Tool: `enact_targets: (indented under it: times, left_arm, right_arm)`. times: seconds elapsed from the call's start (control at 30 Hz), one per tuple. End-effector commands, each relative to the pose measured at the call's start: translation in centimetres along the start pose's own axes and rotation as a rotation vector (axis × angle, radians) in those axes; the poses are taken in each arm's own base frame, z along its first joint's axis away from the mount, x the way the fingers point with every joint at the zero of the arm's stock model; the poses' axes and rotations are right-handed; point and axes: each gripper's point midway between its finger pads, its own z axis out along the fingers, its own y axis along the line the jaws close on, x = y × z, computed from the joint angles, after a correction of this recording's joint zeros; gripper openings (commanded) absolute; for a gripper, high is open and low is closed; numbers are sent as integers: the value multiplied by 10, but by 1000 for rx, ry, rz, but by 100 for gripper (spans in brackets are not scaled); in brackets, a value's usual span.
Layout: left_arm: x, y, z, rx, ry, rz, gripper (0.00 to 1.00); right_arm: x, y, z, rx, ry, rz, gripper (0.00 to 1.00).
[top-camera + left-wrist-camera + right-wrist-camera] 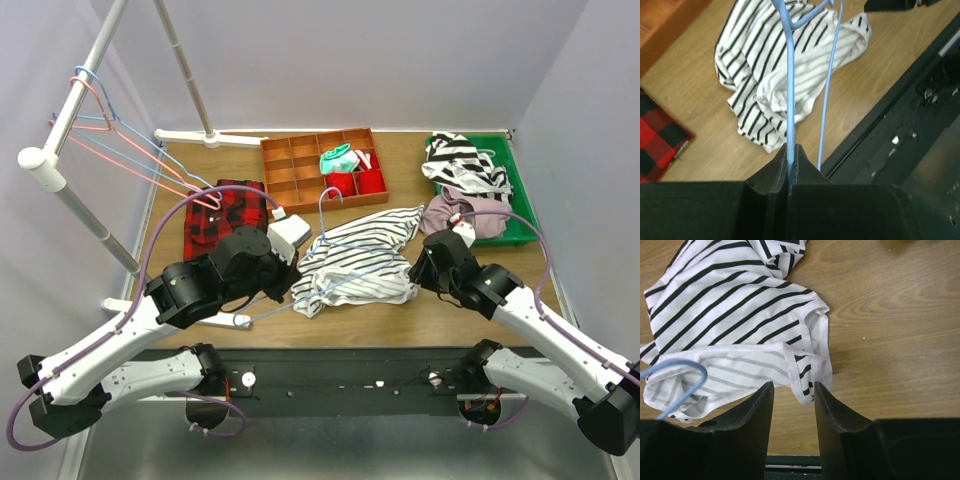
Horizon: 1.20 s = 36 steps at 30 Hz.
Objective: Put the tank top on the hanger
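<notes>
The left jaws are clamped tight, right jaws parted.

tank top: crumpled on table | hanger: light-blue, held above it

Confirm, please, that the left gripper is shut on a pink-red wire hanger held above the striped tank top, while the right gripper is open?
Not quite: the hanger in the left gripper is light blue, not pink-red, as the left wrist view shows. It is held above the tank top, and the right gripper is open.
</notes>
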Motion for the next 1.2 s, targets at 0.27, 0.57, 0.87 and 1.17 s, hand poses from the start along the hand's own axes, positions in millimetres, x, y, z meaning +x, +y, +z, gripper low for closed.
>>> enact_targets:
  times: [0.27, 0.57, 0.87, 1.17]
  left_arm:
    - [52, -22, 1, 127, 196, 21, 0]
    - [42, -35, 39, 110, 176, 9, 0]
    - [32, -33, 71, 67, 116, 9, 0]
    - [38, -42, 89, 106, 105, -1, 0]
  right_arm:
    - [21, -5, 12, 5, 57, 22, 44]
    - [30, -10, 19, 12, 66, 20, 44]
    - [25, -9, 22, 31, 60, -15, 25]
    - [8, 1, 17, 17, 22, -28, 8]
